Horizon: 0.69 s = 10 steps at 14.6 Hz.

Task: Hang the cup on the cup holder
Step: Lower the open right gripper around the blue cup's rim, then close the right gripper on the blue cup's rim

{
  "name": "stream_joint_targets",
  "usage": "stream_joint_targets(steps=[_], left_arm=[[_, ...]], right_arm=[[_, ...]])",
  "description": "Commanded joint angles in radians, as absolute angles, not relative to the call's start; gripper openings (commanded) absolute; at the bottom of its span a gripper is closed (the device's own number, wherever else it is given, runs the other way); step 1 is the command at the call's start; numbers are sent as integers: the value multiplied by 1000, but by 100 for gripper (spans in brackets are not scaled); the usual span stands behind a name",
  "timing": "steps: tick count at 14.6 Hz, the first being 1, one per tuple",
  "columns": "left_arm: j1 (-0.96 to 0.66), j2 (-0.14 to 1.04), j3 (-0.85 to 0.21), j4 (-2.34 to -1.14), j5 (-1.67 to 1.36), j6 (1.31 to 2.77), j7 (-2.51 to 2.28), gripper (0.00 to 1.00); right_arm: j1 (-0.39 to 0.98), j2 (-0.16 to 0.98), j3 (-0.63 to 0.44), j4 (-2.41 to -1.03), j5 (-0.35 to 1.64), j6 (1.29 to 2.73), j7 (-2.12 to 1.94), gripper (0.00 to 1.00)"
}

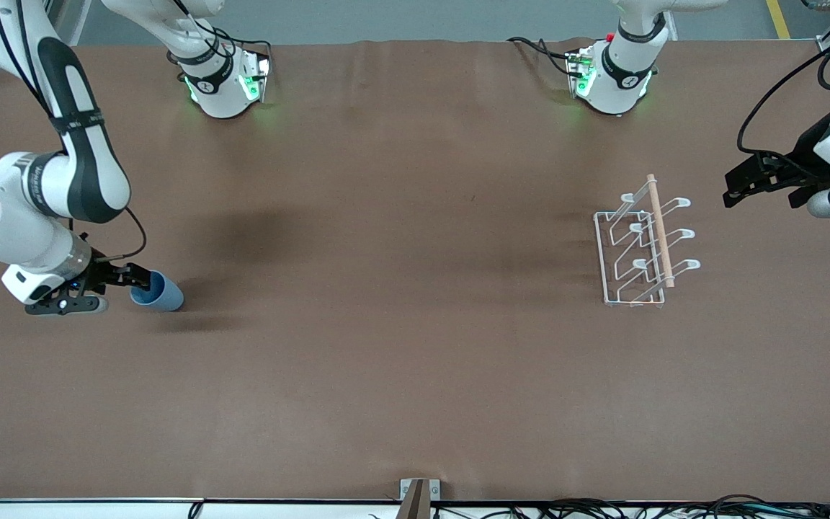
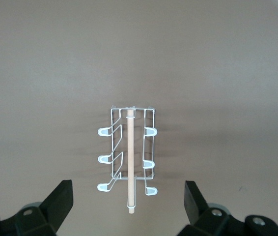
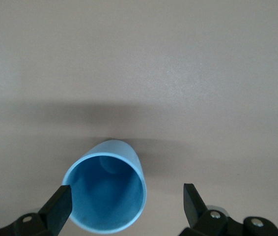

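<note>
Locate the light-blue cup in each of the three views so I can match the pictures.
Front view: the cup stands upright toward the right arm's end of the table, its mouth at the right end effector.
Right wrist view: the cup sits low in the picture, its open mouth facing the camera.
Left wrist view: not in it; only the cup holder shows.
Shared landmark: the brown table.
</note>
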<state>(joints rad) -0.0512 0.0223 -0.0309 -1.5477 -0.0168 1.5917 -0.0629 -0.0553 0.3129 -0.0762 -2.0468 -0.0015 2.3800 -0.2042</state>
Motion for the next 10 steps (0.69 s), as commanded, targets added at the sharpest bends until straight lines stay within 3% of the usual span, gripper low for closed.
stream_joint_targets(steps=[1,7,8,10], left_arm=[[-52,35,-32,-1536,3,1597,-51,100],[-57,37,-32,-1536,3,1597,-54,100],[-57,38,-32,-1536,3,1598,-54,100],[-57,37,-32,-1536,3,1597,-54,100]], right_arm=[[-81,336,-66,-2054,-12,2428,-227,100],[-92,403,-66,-2054,-12,2497,-226,97],[-92,406,-64,-2054,-12,2497,-225,92],[-91,413,-64,-2054,-11,2496,-224,71]])
